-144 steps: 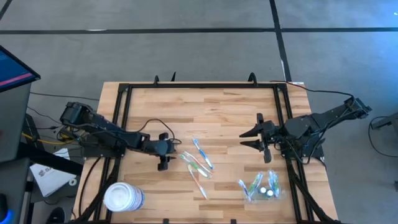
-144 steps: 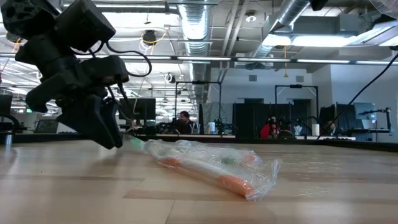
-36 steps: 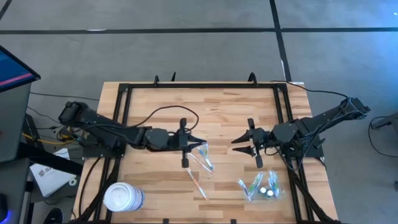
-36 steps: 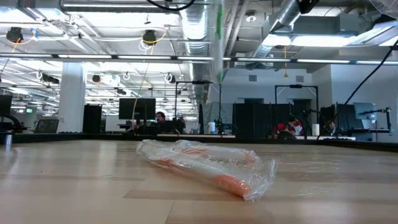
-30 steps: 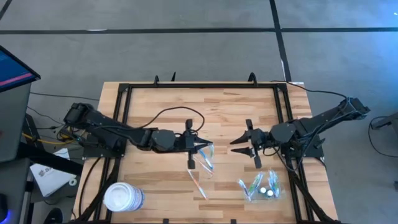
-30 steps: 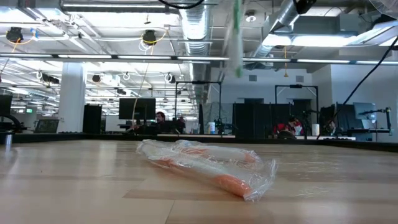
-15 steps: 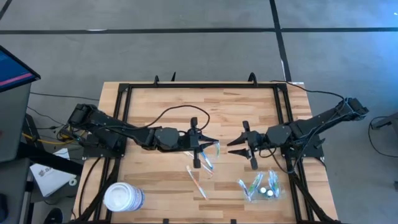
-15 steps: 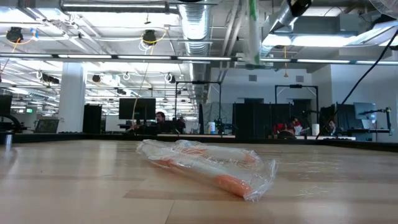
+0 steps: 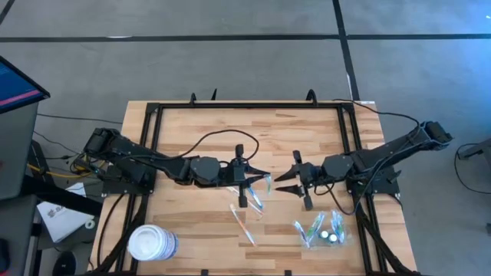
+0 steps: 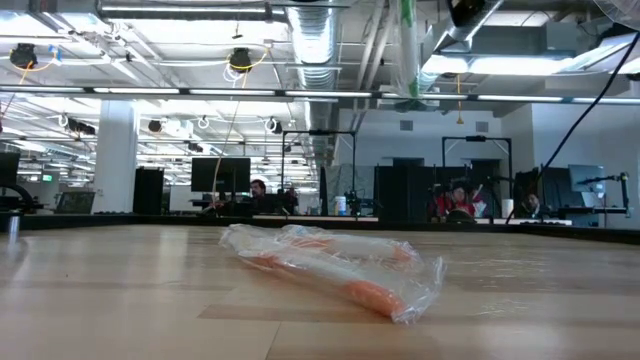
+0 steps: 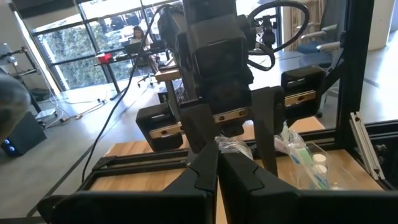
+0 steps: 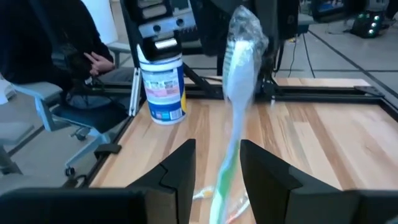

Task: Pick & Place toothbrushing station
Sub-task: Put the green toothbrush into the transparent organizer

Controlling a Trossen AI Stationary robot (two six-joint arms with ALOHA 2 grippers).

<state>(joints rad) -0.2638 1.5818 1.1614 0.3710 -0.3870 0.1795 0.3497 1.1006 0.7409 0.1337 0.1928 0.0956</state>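
High view shows the toothbrushing station (image 9: pixel 323 228), a small see-through holder, lying on the desk (image 9: pixel 192 130) near its front right corner, close to the right frame rail. A few green and blue brushes and small white round pieces show inside it. Nothing touches it. It also shows in the left wrist view (image 11: pixel 309 163), beyond my right arm.

Up and to the left of it, over the middle of the desk, my right end effector (image 9: pixel 280 184) points toward the left arm with its fingers spread apart and nothing gripped. A wrapped green toothbrush (image 12: pixel 237 93) hangs just in front of those fingers, roughly in line with the gap.

My left end effector (image 9: pixel 261 179) is clenched on that wrapped brush's top end, facing the right one at close range. Whether the brush already reaches between the right fingers, I cannot quite tell.

Below the two, more wrapped toothbrushes (image 9: pixel 245 221) lie loose on the wood; in the low view, an orange one in its crinkled wrapper (image 10: pixel 340 268). A large white tub (image 9: pixel 152 244) stands at the front left corner.
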